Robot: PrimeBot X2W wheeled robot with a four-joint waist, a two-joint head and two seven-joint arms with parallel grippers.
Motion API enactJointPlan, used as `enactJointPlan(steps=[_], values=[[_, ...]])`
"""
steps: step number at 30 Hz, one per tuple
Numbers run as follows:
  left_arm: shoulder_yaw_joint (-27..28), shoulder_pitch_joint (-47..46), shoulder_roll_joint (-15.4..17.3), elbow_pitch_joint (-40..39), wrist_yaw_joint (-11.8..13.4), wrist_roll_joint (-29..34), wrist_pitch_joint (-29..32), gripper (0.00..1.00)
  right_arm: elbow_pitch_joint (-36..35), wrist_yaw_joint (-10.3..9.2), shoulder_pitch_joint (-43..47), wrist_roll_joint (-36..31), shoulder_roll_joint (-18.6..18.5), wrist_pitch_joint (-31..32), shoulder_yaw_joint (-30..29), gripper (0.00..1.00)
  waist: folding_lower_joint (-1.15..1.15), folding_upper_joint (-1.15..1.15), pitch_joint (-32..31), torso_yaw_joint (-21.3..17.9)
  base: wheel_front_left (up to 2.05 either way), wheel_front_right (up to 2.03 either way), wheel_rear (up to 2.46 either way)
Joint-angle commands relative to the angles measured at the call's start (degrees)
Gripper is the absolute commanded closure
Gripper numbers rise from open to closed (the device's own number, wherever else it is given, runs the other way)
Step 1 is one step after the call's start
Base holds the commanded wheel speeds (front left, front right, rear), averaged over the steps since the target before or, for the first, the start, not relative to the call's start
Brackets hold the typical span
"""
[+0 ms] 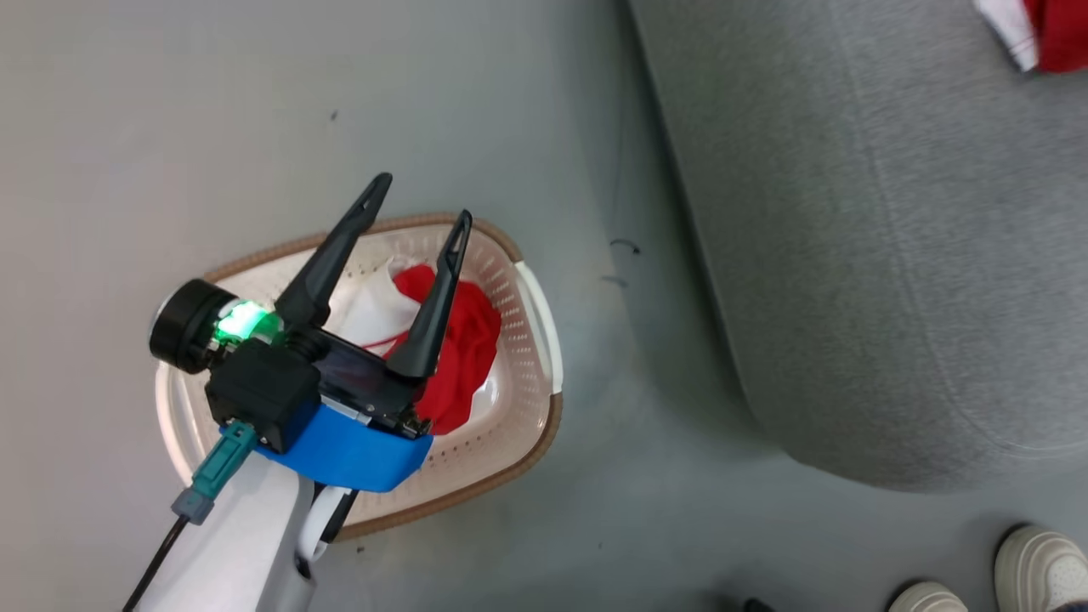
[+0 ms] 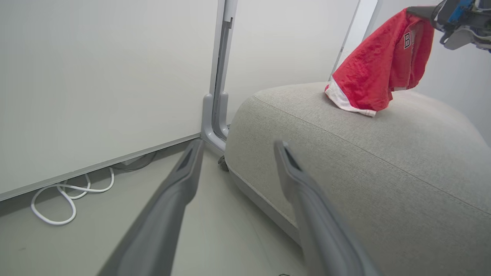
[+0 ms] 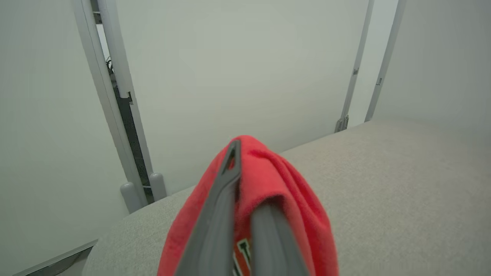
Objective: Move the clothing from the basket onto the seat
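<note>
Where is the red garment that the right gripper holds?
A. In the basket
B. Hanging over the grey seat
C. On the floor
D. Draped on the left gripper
B: the right gripper is shut on the red garment, which hangs over the seat.

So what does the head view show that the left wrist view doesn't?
Head view adds: the cream basket on the floor with a red garment inside it, and a person's pale shoes at the lower right. Left wrist view adds: a white cable looped on the floor, a grey wall post, and the right gripper shut on the other red garment. Both take in: the grey seat, the left gripper with fingers open, and that other red garment over the seat.
</note>
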Motion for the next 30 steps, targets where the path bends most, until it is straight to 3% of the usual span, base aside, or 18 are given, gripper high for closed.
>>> enactJointPlan(steps=[1, 6, 7, 8, 9, 21, 30], values=[[0.57, -0.91, -0.06, -0.62, -0.03, 0.35, -0.15, 0.00, 1.48, 0.03, 0.21, -0.79, 0.29, -0.53, -1.37, 1.00, -0.02, 0.00, 3.03, 1.91, 0.00, 0.00, 0.00], [0.98, -0.34, -0.26, -1.06, -0.03, 0.78, -0.15, 0.00, 7.15, 0.03, 1.67, -2.65, 2.05, -2.22, -6.08, 0.96, -0.02, 0.00, 4.18, 2.63, 0.00, 0.00, 0.00], [1.09, -0.18, -0.32, -1.04, -0.03, 0.75, -0.15, 0.00, 8.27, 0.03, 1.80, -2.94, 2.14, -2.64, -6.96, 0.58, -0.02, 0.00, 4.21, 2.72, 0.00, 0.00, 0.00], [1.19, -0.06, -0.39, -1.01, -0.03, 0.76, -0.15, 0.00, 9.28, 0.02, 1.89, -3.31, 2.33, -3.06, -7.40, 0.05, -0.02, 0.00, 4.14, 2.80, 0.00, 0.00, 0.00], [1.27, 0.02, -0.42, -0.96, -0.03, 0.79, -0.15, 0.00, 10.19, 0.03, 1.95, -3.62, 2.60, -3.20, -7.59, 0.00, -0.02, 0.00, 4.01, 2.86, 0.00, 0.00, 0.00], [1.18, 0.80, -2.02, 0.58, -0.03, 0.14, -0.15, 0.00, 16.97, 0.02, 3.67, -4.75, 1.88, -6.23, -7.00, 0.00, -0.02, 0.00, -1.44, 3.48, 0.00, 0.00, 0.00], [2.61, 5.07, -5.33, 3.91, -0.03, -2.10, -0.15, 0.00, 16.45, 0.03, 12.57, -5.25, 3.55, -7.89, -0.63, 0.00, -0.02, 0.00, -12.97, 4.07, 0.00, 0.00, 0.00]])
